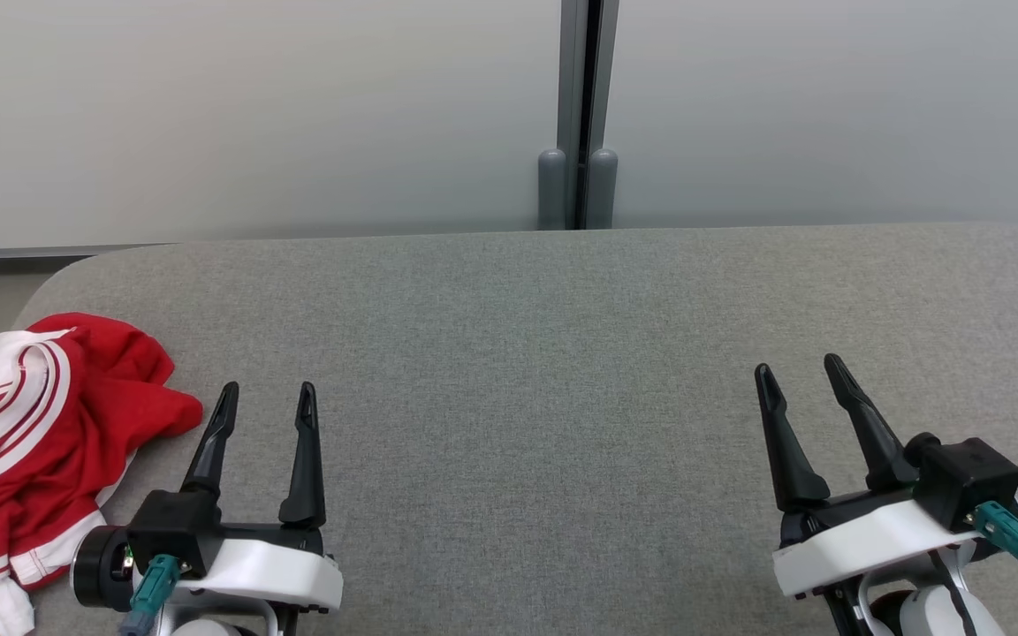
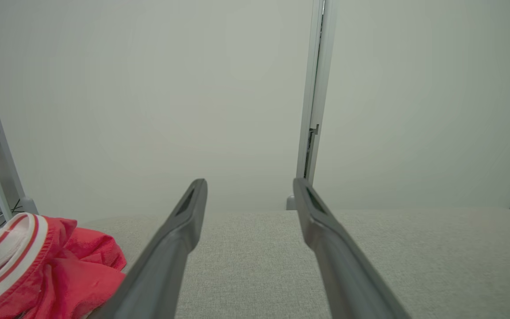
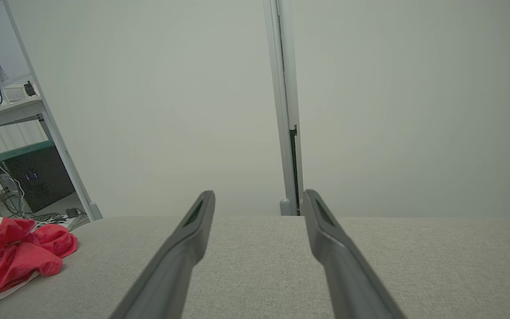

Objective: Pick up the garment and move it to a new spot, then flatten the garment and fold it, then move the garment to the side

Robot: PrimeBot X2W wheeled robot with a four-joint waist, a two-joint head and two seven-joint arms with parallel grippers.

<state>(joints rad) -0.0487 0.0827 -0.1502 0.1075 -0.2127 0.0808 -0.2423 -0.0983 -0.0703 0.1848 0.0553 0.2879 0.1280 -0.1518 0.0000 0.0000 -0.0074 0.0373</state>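
At the near left corner of the grey, cloth-covered table (image 1: pixel 544 353) lies the garment (image 1: pixel 41 442), a red piece with white bands striped in red, crumpled in a loose heap (its lower part runs off the head view's edge). The left pincer (image 1: pixel 268 391) sits just beside it, on the garment's right. Its two dark fingers are spread apart with nothing between them, and they point toward the table's far edge. The black wrist housing overlaps the cloth's hem in the head view, but I cannot tell whether they touch. In the left wrist view the red folds sit low at the left, next to the nearer finger.

The right pincer (image 1: pixel 796 364) is well apart from the garment, over the table's right side. Its fingers are likewise spread and hold nothing, and they lean slightly leftward.

Beyond the far edge, pale wall panels (image 1: pixel 253 106) meet at a grey post (image 1: pixel 578 115). The right wrist view also shows a dark computer case (image 3: pixel 38 177) and cables at the left, behind the garment.
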